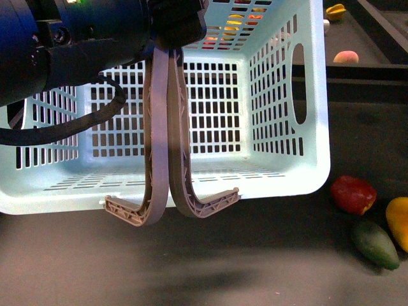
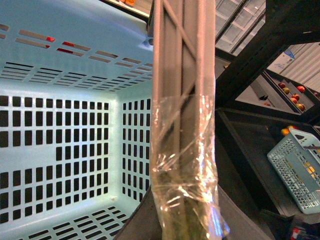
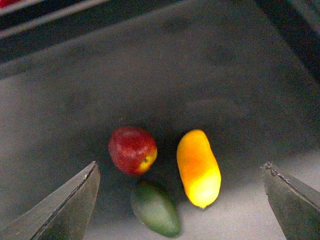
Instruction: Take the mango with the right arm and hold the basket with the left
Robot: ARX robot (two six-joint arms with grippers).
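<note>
The pale mint-blue basket (image 1: 280, 95) hangs tilted above the dark table, its inside (image 2: 60, 125) bare. Both grey-brown ribbed handles (image 1: 167, 127) run up into my left gripper (image 1: 172, 38), which is shut on them. In the left wrist view the handles (image 2: 182, 100), bound with clear film, pass between the jaws of the left gripper (image 2: 185, 220). The yellow-orange mango (image 3: 198, 167) lies on the table below my open right gripper (image 3: 180, 170), between its spread fingers (image 3: 70, 205). The mango (image 1: 398, 223) also shows at the front view's right edge. The right arm is out of the front view.
A red fruit (image 3: 132, 150) and a dark green fruit (image 3: 155, 208) lie close beside the mango; the red fruit (image 1: 352, 193) and green fruit (image 1: 375, 244) sit right of the basket. More fruit (image 1: 345, 57) rests on a shelf behind. Another slotted basket (image 2: 300, 170) stands farther off.
</note>
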